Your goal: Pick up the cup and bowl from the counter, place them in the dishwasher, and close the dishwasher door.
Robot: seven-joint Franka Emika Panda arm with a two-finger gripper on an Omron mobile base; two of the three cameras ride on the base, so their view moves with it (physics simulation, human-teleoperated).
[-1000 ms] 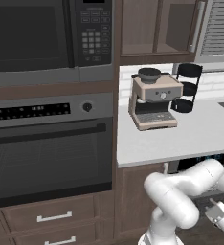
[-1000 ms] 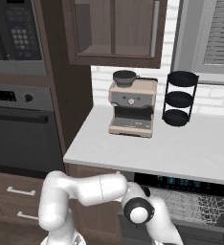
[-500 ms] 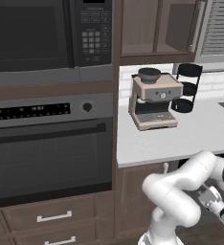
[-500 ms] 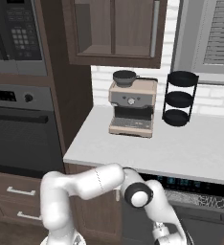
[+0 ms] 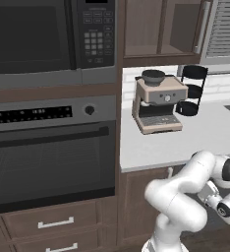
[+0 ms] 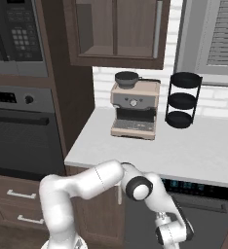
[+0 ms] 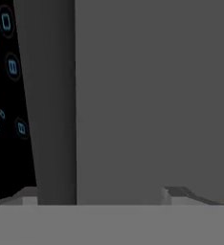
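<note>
Facing the grey dishwasher door [image 7: 152,95] close up, the gripper [image 7: 104,198] sits below the counter [image 6: 184,151]; its spread cannot be told.

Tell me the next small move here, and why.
Probably a short push straight ahead, to seat the dishwasher door fully. In the hand view the gripper faces that flat grey panel at close range, its jaws open with nothing between them, and the panel stands upright against the lit control strip.
</note>
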